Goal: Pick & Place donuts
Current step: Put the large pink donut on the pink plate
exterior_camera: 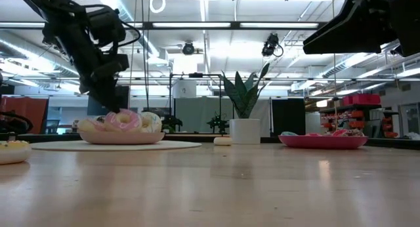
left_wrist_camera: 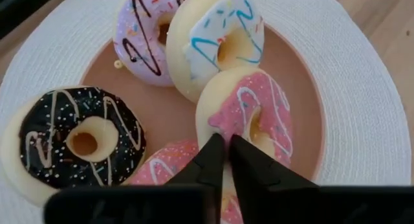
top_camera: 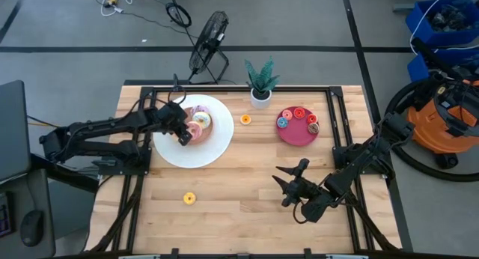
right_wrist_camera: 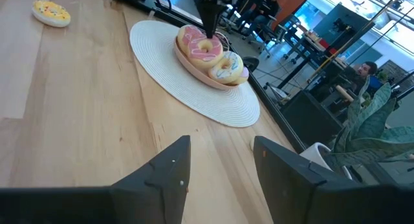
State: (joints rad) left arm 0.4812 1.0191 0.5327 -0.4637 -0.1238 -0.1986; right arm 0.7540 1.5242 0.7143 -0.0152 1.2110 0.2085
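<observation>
Several frosted donuts lie crowded in a shallow tan dish [left_wrist_camera: 162, 101] on the big white plate [top_camera: 217, 143]: chocolate [left_wrist_camera: 77, 140], purple [left_wrist_camera: 145, 30], white with blue lines [left_wrist_camera: 223, 43] and pink [left_wrist_camera: 252, 114]. My left gripper [left_wrist_camera: 223, 143] hangs over them, pointing steeply down, its fingers shut and their tips at the pink donut's near rim. A tiny orange donut [top_camera: 245, 120] and a yellow one [top_camera: 189, 198] lie on the bare table. At the near right my right gripper [right_wrist_camera: 220, 159] waits, open and with nothing in it. My left gripper's shut fingertips [left_wrist_camera: 213, 153] come from above at the pink donut's near rim [left_wrist_camera: 217, 120]. Whether they touch it I cannot tell. The donut leans on its neighbours in the dish.
A magenta dish [top_camera: 298, 126] with small rings stands at the far right. A potted plant [top_camera: 261, 83] stands at the far edge, with a black fan [top_camera: 206, 42] behind the table. Bare wood stretches across the middle and the near side.
</observation>
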